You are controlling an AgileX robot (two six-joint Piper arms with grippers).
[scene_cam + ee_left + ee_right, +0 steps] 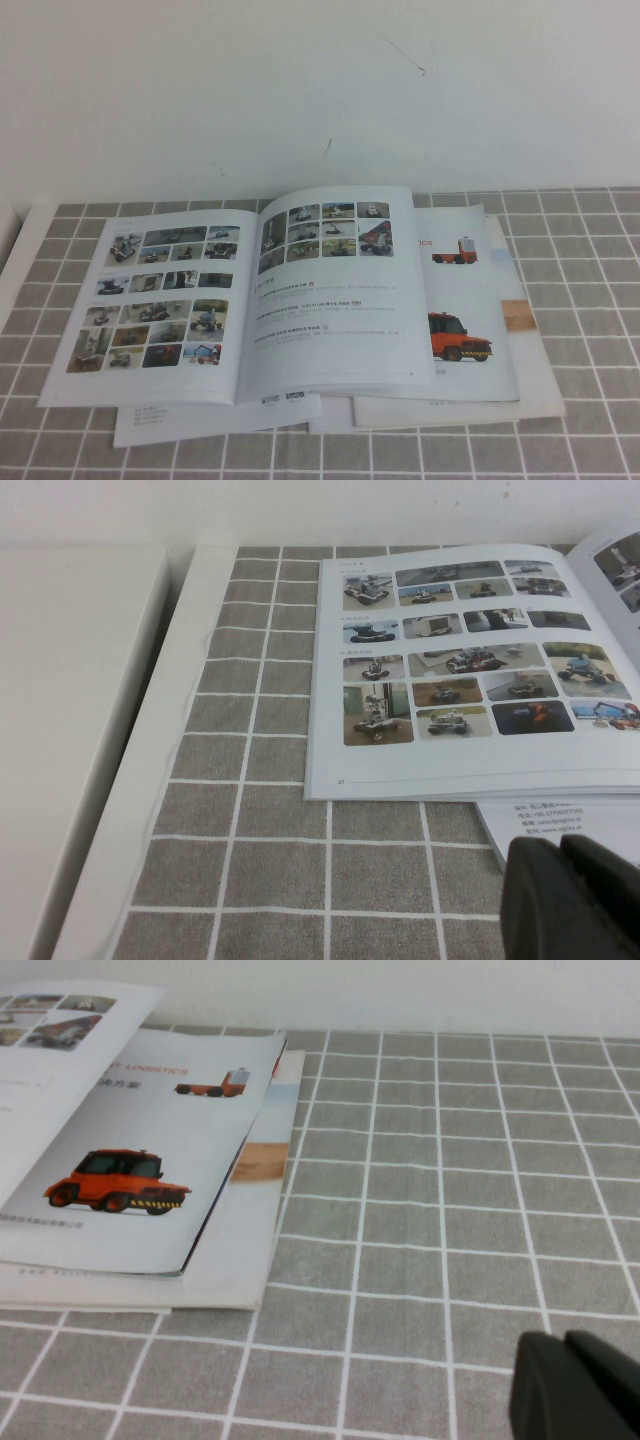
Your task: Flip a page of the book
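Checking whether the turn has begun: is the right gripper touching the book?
Apart. The right wrist view shows bare tablecloth between the right gripper and the book.

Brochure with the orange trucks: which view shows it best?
Right wrist view: the brochure shows both trucks and its free edge; the right gripper hangs low over the table. The high view has it half under the book. The left wrist view, with the left gripper, misses it.

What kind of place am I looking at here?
Probably a lab tabletop: a checked grey cloth against a bare white wall, with an open book on stacked brochures. Both tools, left and right, hang near the table's front, shut.
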